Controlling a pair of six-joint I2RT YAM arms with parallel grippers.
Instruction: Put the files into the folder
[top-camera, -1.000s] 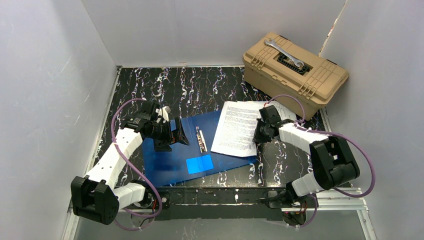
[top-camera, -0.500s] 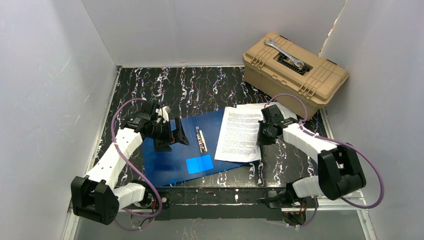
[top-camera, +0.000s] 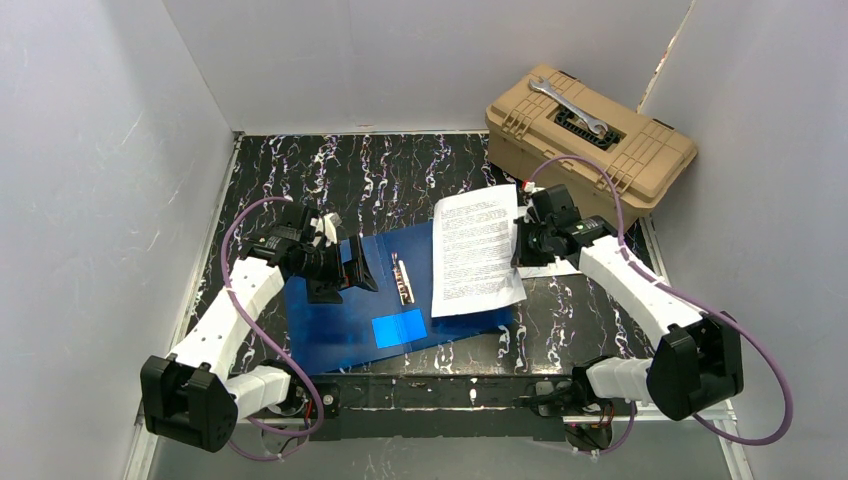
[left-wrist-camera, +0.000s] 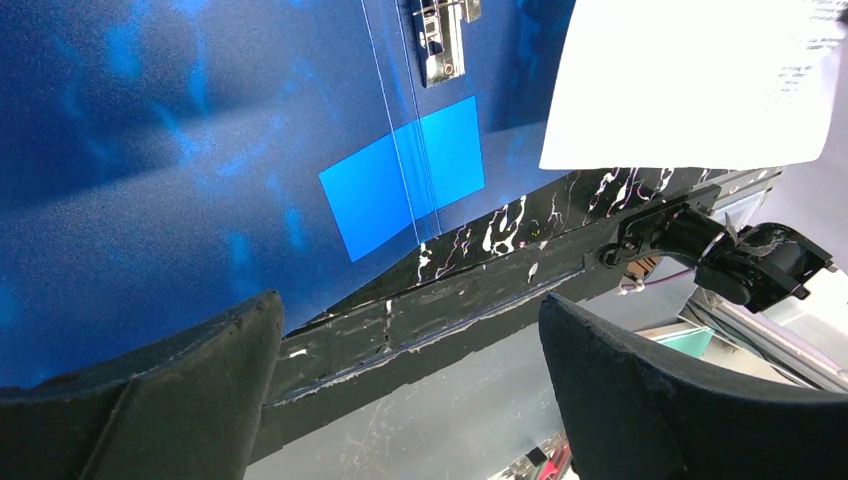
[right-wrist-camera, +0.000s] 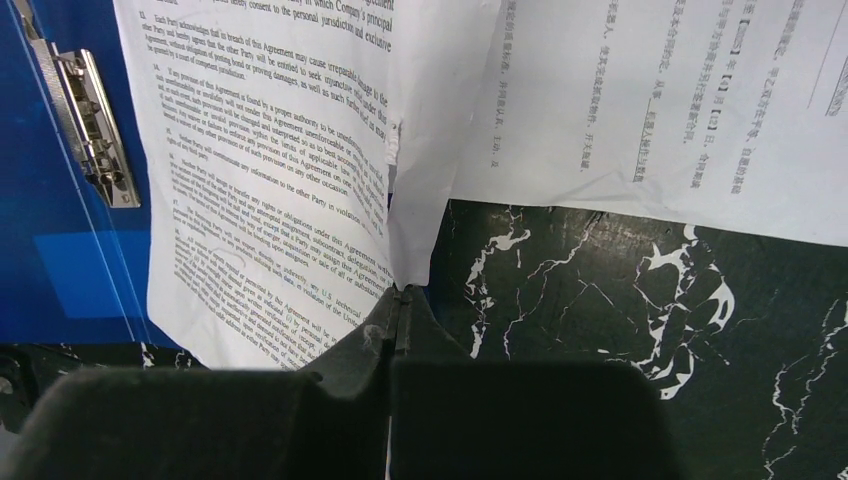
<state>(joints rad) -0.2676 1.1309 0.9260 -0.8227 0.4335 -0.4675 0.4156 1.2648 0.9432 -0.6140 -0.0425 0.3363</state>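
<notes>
The blue folder (top-camera: 340, 320) lies open at the table's front, with a metal clip (top-camera: 403, 280) near its middle and a lighter blue patch (top-camera: 398, 327). My right gripper (top-camera: 518, 250) is shut on the right edge of the files (top-camera: 472, 250), white printed sheets held tilted up over the folder's right part. In the right wrist view the fingertips (right-wrist-camera: 400, 300) pinch the sheet (right-wrist-camera: 260, 200). Another printed sheet (right-wrist-camera: 650, 100) lies flat on the table. My left gripper (top-camera: 352, 265) is open over the folder's left half (left-wrist-camera: 150, 120), its jaws (left-wrist-camera: 407, 320) wide apart and empty.
A tan toolbox (top-camera: 590, 145) with a wrench (top-camera: 568, 107) on its lid stands at the back right, close behind my right arm. White walls close in the black marbled table (top-camera: 330, 170) on three sides.
My right gripper has lifted the sheets up over the folder's right part. One sheet stays on the table beneath. The left arm has not moved.
</notes>
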